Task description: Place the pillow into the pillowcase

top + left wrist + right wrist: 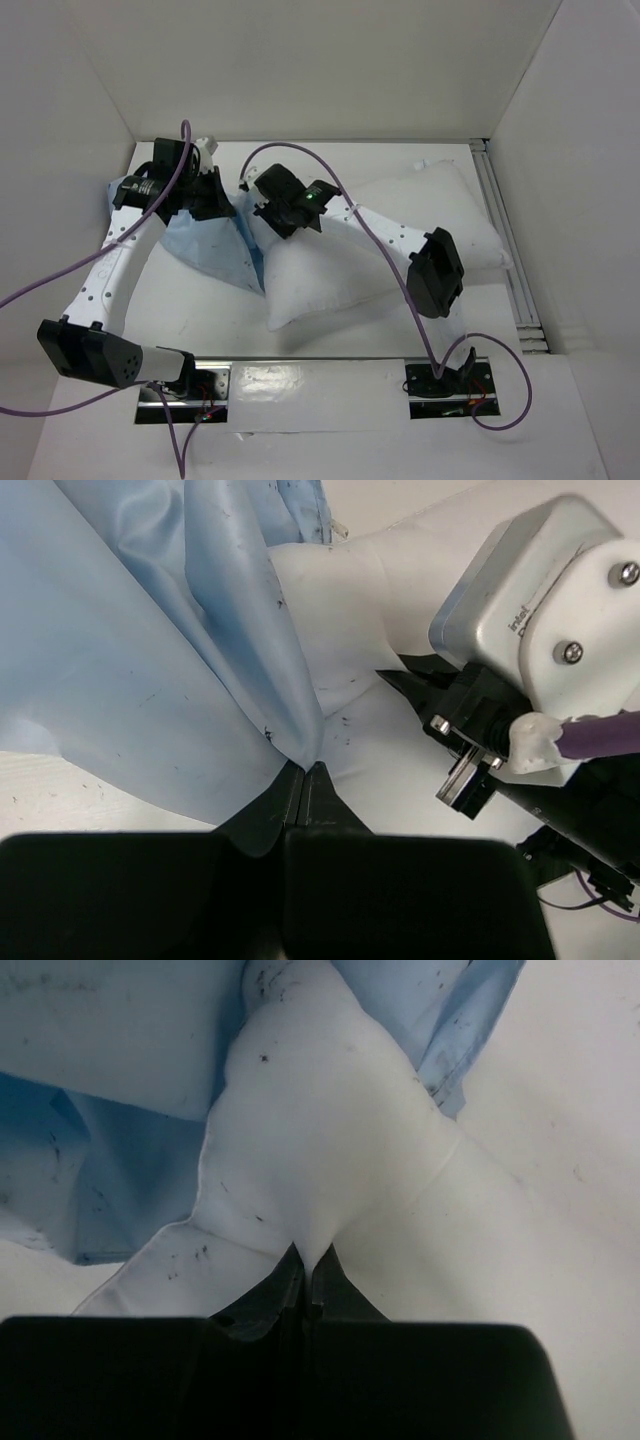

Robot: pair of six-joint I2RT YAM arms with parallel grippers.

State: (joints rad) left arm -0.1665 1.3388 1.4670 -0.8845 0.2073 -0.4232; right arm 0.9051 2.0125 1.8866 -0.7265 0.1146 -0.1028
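The white pillow (pixel 400 240) lies across the middle and right of the table. The light blue pillowcase (pixel 215 250) lies crumpled to its left, with its mouth against the pillow's left corner. My left gripper (pixel 222 205) is shut on an edge of the pillowcase (pixel 150 660), pinching a fold at its tips (pixel 303 768). My right gripper (pixel 268 205) is shut on the pillow's corner (pixel 320 1160), which pokes into the blue pillowcase (pixel 110 1080). The right wrist's camera block (pixel 540 610) shows close beside the pillow (pixel 340 630) in the left wrist view.
White walls close the table in at the back and sides. A metal rail (pixel 505 240) runs along the right edge. Purple cables (pixel 350 200) loop over both arms. The arm bases (pixel 300 385) sit at the near edge.
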